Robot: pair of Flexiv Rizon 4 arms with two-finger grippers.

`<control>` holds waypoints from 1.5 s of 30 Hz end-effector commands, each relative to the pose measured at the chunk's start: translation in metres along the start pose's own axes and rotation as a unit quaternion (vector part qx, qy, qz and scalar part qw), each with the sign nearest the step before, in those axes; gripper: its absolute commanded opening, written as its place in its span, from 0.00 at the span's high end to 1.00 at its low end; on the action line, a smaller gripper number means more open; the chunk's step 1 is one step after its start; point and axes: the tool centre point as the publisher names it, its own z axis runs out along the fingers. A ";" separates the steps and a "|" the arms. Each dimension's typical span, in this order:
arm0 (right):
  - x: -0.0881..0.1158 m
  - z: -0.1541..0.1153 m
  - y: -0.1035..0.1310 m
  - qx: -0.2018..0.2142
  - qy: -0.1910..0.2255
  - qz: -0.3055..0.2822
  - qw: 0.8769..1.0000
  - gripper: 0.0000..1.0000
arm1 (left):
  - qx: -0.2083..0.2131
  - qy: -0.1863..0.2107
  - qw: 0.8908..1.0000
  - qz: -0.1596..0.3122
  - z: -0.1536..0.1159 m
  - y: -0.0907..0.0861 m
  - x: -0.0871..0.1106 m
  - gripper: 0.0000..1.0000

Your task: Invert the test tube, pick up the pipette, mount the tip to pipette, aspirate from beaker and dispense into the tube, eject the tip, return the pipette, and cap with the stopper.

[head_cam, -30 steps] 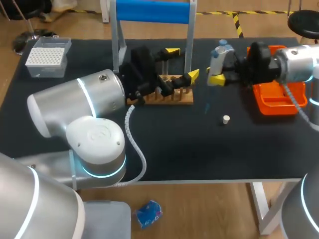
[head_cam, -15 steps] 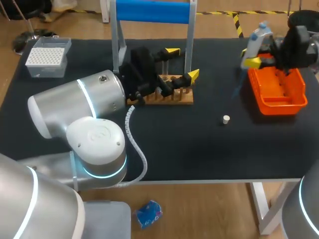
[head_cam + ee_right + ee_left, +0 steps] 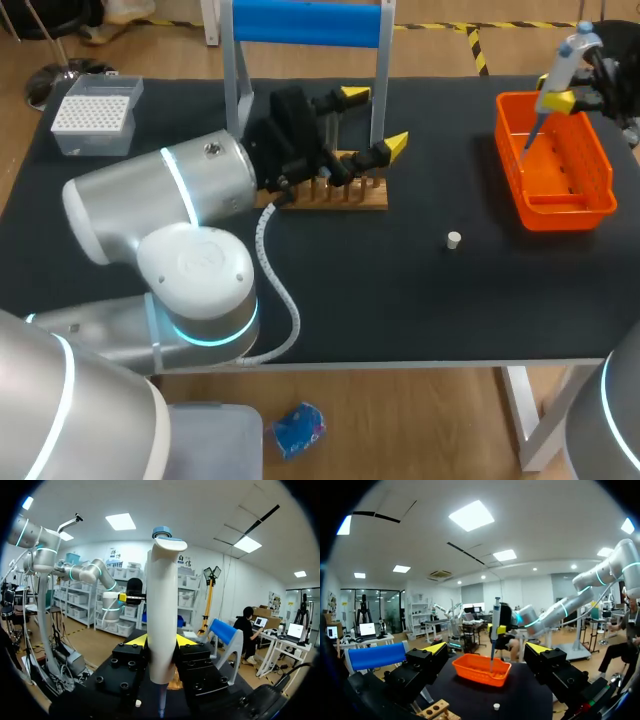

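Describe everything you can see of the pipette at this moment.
The pipette is a pale grey-white plastic body with a blue push button on top and a thin shaft below. It stands nearly upright, clamped from both sides by the right hand, its thin end pointing down over the orange tray; whether it touches the tray cannot be told.

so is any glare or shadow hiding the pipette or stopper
No: in the head view the pipette and stopper show plainly, with sheen only on the left arm; in the right wrist view the pipette is evenly lit.
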 end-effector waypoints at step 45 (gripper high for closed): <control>-0.059 -0.080 -0.036 -0.002 0.067 0.033 0.997 1.00 | -0.035 0.121 0.991 0.037 0.147 -0.030 -0.037 0.00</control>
